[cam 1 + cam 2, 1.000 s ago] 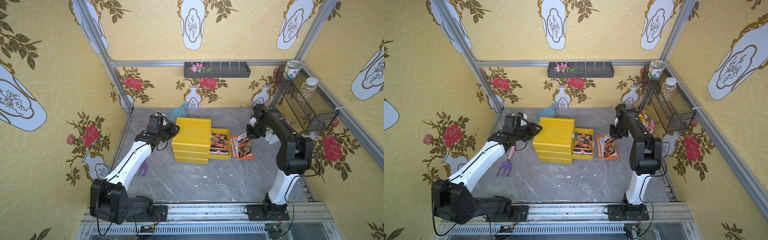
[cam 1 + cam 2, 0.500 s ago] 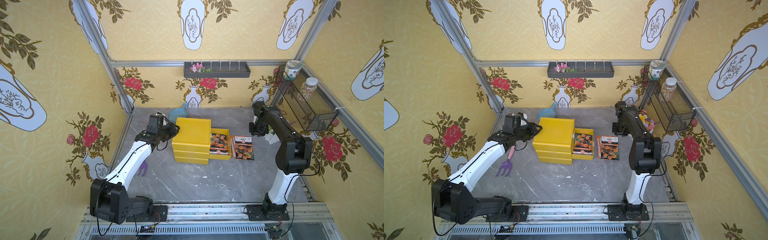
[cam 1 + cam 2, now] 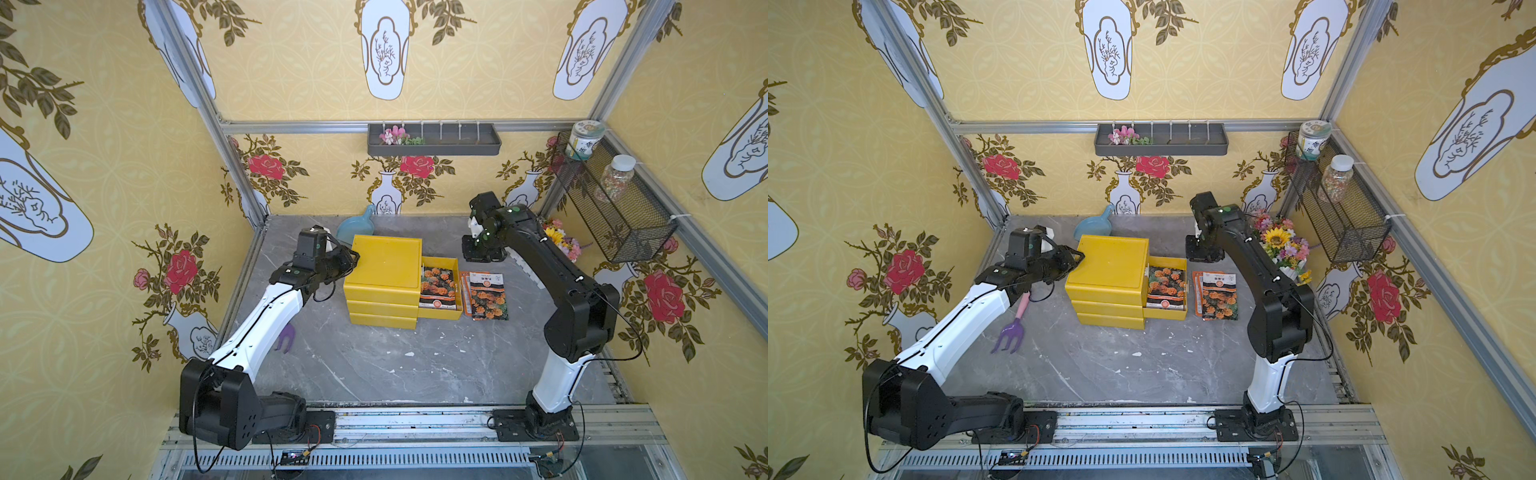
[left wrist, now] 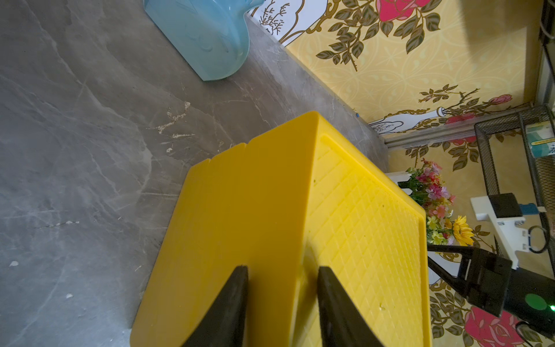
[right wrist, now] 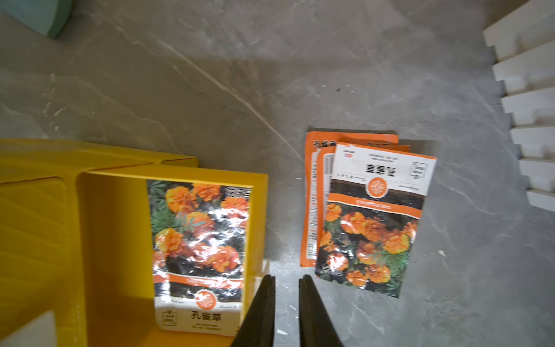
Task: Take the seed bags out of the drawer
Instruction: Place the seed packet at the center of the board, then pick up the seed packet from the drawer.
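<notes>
Purple fork (image 3: 1011,332) lies on the grey table (image 3: 395,365) at far L, partly under the L arm. L gripper (image 3: 353,259) reaches in level to the far-L corner of the yellow drawer unit (image 3: 386,259). In the wrist view its fingers (image 4: 231,300) pinch the unit's top L edge, one on the side wall and one on the ribbed top. A blue scoop (image 3: 353,228) sits just behind the unit, by the far wall.

Unit has 3 tiers. Middle drawer (image 3: 440,314) is pulled out to the R. One seed bag (image 3: 437,286) lies flat in it, photo side up w/ orange flowers, white label end nearest.

Just R of the drawer, on the table and not touching it, is a fanned pile of seed bags (image 3: 486,295), at least 3. The top one is face up w/ its label end far. Those under it show orange edges and text panels.

R gripper (image 3: 482,254) hangs above the table. In the wrist view its tips (image 5: 286,278) sit over the gap btwn drawer wall and pile, touching neither. Fingers are a narrow slit apart w/ nothing btwn them.

Far R: a flower bunch (image 3: 1281,245) by the wall, and a wire basket (image 3: 615,208) w/ 2 jars hung above it.
</notes>
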Available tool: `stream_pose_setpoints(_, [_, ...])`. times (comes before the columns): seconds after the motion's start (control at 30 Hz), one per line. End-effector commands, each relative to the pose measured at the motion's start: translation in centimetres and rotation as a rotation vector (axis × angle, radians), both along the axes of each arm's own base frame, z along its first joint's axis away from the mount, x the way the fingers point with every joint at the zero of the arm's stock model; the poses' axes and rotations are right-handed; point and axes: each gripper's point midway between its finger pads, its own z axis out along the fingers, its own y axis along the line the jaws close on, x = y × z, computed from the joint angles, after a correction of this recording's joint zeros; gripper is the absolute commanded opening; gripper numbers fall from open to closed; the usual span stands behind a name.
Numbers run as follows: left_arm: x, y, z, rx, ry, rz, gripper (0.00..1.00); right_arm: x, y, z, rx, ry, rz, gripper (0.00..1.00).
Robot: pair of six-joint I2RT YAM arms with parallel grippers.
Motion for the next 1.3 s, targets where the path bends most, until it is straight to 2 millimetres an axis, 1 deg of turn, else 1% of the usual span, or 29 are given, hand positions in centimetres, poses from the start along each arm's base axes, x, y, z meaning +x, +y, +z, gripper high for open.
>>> stream_pose_setpoints(0.0, [-3.9, 1.5, -5.1, 0.097, 0.239, 0.006, 0.42, -0.5, 2.8, -0.1, 0.061, 0.005, 0.01, 0.15])
stream_pose_setpoints(0.13, [-3.9, 1.5, -5.0, 0.096, 0.237, 0.005, 0.42, -1.4, 5.4, -1.4, 0.068, 0.024, 0.046, 0.13])
stream_pose_setpoints(0.23, [-3.9, 1.5, -5.1, 0.097, 0.238, 0.007, 0.42, -1.9, 6.4, -2.6, 0.06, 0.042, 0.052, 0.13])
stream_pose_setpoints(0.43, [-4.1, 1.5, -5.2, 0.094, 0.237, 0.007, 0.42, -2.5, 7.2, -4.7, 0.08, 0.083, 0.046, 0.1])
stream_pose_setpoints(0.6, [-4.3, 1.6, -5.5, 0.093, 0.24, 0.01, 0.42, -3.1, 7.7, -6.4, 0.101, 0.118, 0.034, 0.09])
stream_pose_setpoints(0.8, [-4.3, 1.6, -5.6, 0.09, 0.243, 0.012, 0.42, -3.2, 8.2, -8.1, 0.104, 0.144, 0.025, 0.09])
stream_pose_setpoints(0.97, [-4.4, 1.7, -5.6, 0.092, 0.244, 0.014, 0.42, -3.2, 8.8, -8.9, 0.111, 0.162, 0.03, 0.08])
stream_pose_setpoints(1.27, [-4.6, 1.8, -5.6, 0.092, 0.245, 0.017, 0.42, -3.4, 10.1, -9.8, 0.173, 0.196, 0.037, 0.08])
